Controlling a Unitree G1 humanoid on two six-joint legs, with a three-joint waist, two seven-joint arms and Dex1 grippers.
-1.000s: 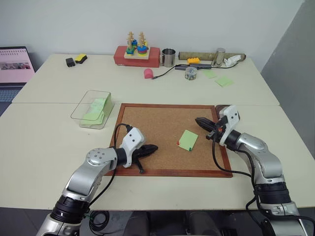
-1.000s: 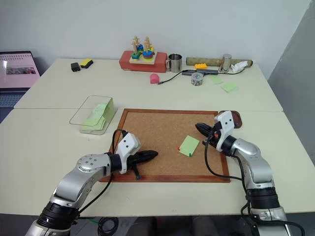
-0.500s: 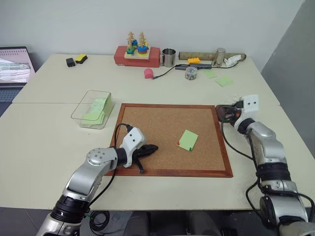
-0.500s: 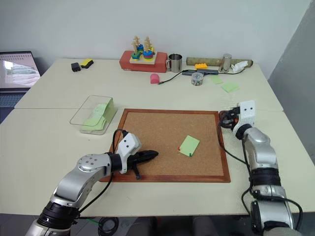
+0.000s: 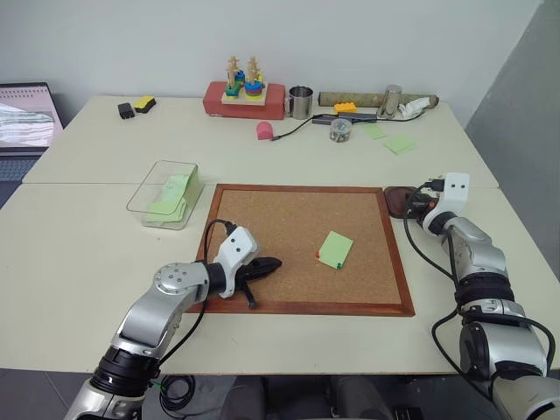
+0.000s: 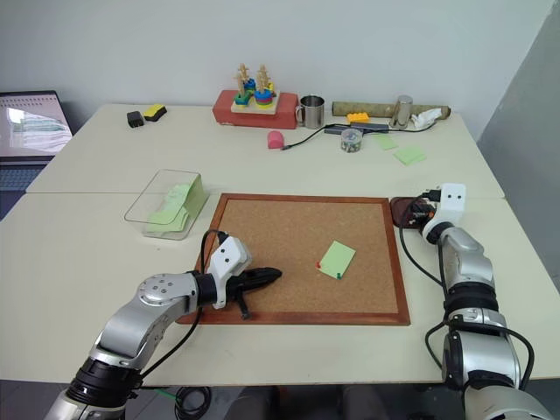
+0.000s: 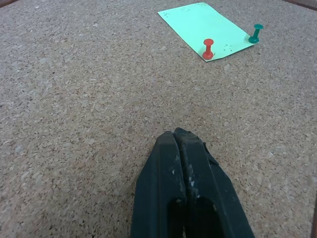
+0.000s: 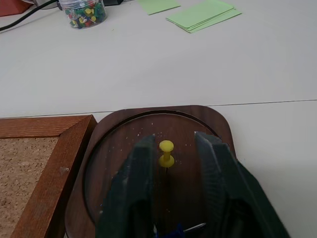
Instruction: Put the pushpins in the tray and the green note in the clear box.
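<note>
Resting at the near-left part of the corkboard (image 5: 306,249), the left tool (image 5: 273,263) has its two black fingers (image 7: 185,188) clenched together with nothing between them, pointing across the cork toward the right. Right of it, near the middle of the board, the green note (image 5: 335,249) lies flat on the cork. A red pushpin (image 7: 208,48) stands at the note's near-left edge and a green pushpin (image 7: 256,33) stands at its near corner; both are upright with their points in the board.

Further back on the right, just beside the board's far-right corner, the dark brown tray (image 8: 119,148) sits on the pale surface (image 5: 79,254), its rim touching the wooden frame. The right tool (image 8: 173,158) is poised over the tray with its fingers (image 8: 136,173) parted. A yellow pushpin (image 8: 166,152) is falling upright in the gap between them, touching neither finger, above the floor of the tray.

At the same depth on the left, just off the board's far-left corner, the clear box (image 5: 153,188) rests on the surface and contains light green paper.

Farther back on the right lie a stack of green notes (image 8: 203,14) and a small clear jar of assorted pins (image 8: 83,11).
</note>
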